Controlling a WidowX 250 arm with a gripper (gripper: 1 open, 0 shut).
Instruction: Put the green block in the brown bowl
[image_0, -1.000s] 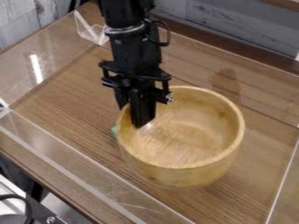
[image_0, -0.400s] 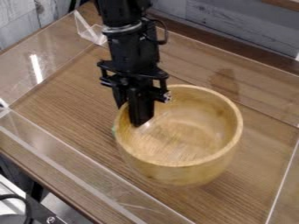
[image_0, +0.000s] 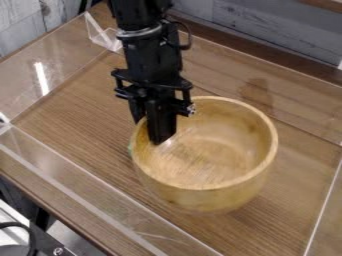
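At the far left a clear plastic wall borders the wood-grain counter. Moving right, a thin sliver of bright green shows on the counter just outside the brown bowl's left rim, low beside the arm: this looks like the green block, mostly hidden behind the bowl wall and the gripper. So the block appears to lie outside the bowl, touching or just beside its outer wall; which of the two cannot be told.

Next comes the black gripper, pointing steeply down with its tip inside the left part of the bowl, over the inner wall. The jaws stand narrow, nearly together, and nothing green is visible between them; whether they pinch anything cannot be told from this view.

The brown bowl fills the middle and right, a wide wooden piece with a thick rim, its inside bare where visible.

The block is probably light, stiff and smooth-faced, so it should not deform but could slip or skid. A hold across its narrow width, near mid-length, seems safest. Its closeness to the bowl wall leaves little room for a jaw on that side.
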